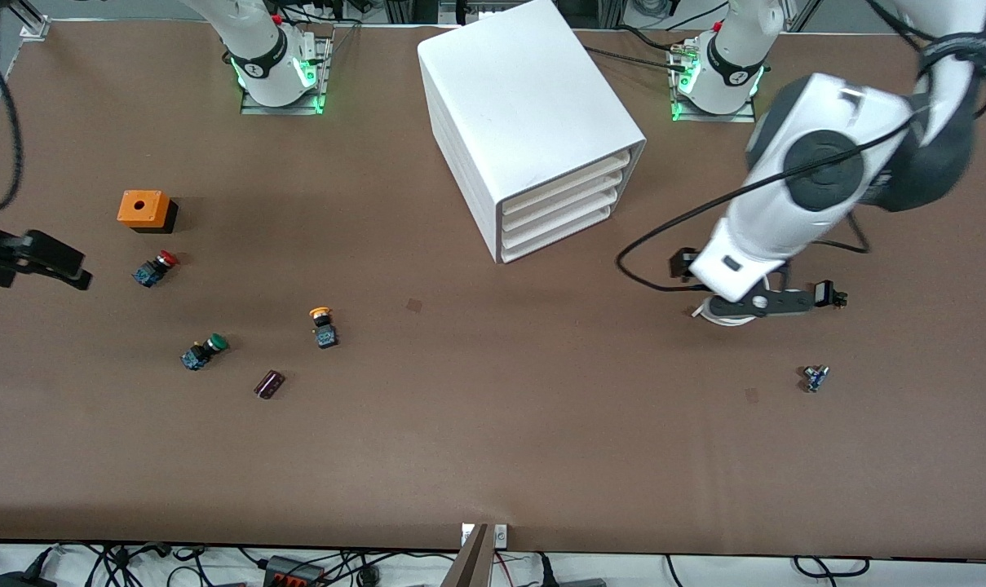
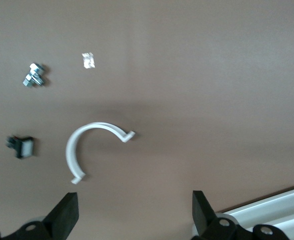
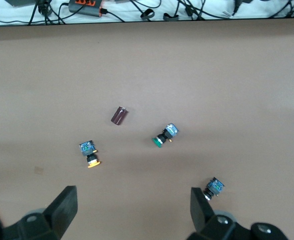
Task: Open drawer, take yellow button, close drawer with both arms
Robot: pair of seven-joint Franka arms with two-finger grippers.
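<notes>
The white cabinet (image 1: 533, 106) stands at the middle of the table near the bases. Its topmost drawer (image 1: 564, 189) is shut, like the three below it. The orange-yellow-capped button (image 1: 322, 324) lies on the bare table toward the right arm's end, and it also shows in the right wrist view (image 3: 89, 152). My left gripper (image 1: 758, 303) (image 2: 134, 215) is open and empty, over a white C-shaped clip (image 1: 725, 316) (image 2: 89, 145) beside the cabinet. My right gripper (image 3: 132, 205) is open and empty, high above the buttons.
A red-capped button (image 1: 155, 267), a green-capped button (image 1: 203, 351), a dark cylinder (image 1: 269, 384) and an orange box (image 1: 143, 210) lie toward the right arm's end. A small metal part (image 1: 815, 378) lies nearer the front camera than the clip. A black part (image 1: 28, 257) lies beside the clip.
</notes>
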